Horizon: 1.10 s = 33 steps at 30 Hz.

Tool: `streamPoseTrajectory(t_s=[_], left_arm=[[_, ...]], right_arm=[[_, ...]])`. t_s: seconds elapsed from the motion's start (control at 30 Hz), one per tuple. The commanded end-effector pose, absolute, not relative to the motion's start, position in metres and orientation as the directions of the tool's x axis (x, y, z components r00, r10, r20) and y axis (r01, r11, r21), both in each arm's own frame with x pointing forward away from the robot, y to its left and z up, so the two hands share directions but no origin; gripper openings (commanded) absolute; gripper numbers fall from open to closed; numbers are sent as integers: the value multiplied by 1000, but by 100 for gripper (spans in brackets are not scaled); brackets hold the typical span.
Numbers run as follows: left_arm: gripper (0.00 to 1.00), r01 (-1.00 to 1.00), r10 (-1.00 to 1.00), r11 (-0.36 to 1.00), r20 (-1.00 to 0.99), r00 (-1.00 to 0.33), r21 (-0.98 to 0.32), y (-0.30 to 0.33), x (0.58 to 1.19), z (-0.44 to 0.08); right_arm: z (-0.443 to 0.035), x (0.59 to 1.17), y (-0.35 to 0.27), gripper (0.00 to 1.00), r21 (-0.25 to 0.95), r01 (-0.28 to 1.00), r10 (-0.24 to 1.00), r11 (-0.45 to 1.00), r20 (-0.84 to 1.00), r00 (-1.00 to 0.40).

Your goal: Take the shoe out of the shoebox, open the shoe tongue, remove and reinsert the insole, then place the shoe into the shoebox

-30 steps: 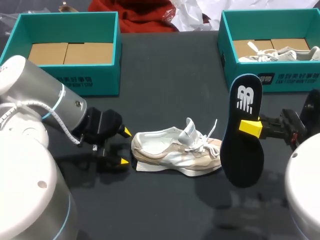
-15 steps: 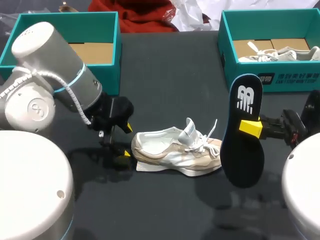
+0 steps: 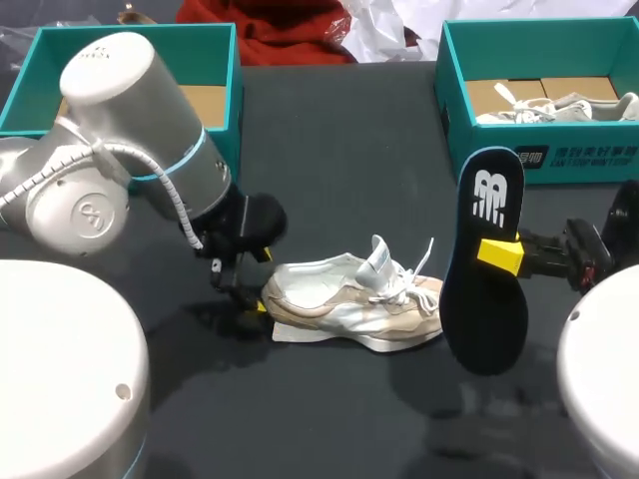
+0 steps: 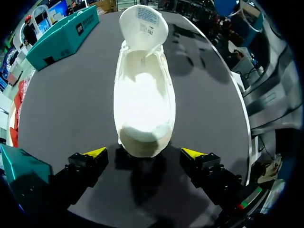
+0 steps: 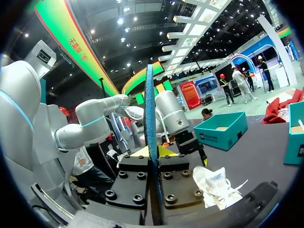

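A white and beige sneaker (image 3: 354,304) lies on its sole on the dark table, tongue (image 4: 143,20) pulled up, heel toward my left arm. My left gripper (image 3: 252,287) is open at the heel. In the left wrist view the shoe (image 4: 142,95) lies straight ahead of the gripper (image 4: 145,153), its heel just beyond the gap between the spread fingertips (image 4: 95,152), which do not touch it. My right gripper (image 3: 497,254) is shut on the dark insole (image 3: 491,259), held upright above the table to the right of the shoe's toe. The right wrist view shows the insole (image 5: 150,142) edge-on in the gripper (image 5: 152,151).
A teal shoebox (image 3: 140,150) stands at the back left, showing only brown cardboard inside. A second teal shoebox (image 3: 544,155) at the back right holds another white shoe (image 3: 559,108). Bare dark tabletop lies in front of the sneaker.
My left arm has swung in to the right, bringing its open gripper up to the shoe's heel. The right arm and the insole have stayed put.
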<state>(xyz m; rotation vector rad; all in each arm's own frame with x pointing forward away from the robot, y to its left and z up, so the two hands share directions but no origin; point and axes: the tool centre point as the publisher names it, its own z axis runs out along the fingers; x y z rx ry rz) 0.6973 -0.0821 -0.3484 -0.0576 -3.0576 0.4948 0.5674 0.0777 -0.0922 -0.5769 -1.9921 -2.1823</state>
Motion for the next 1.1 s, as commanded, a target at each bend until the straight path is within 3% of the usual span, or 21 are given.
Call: streamPoseTrajectory(t_s=[0.03, 0.27, 1.1], left_arm=[[100, 52, 59, 959, 16, -998, -278, -86, 692, -341], [100, 83, 94, 979, 50, -994, -188, -96, 701, -345], [100, 127, 138, 981, 63, -988, -147, -117, 710, -314]], right_arm=[[-89, 560, 78, 0, 931, 347, 222, -118, 365, -904], [-89, 560, 78, 0, 931, 347, 222, -118, 365, -904], [-89, 560, 78, 0, 931, 347, 222, -118, 365, -904]])
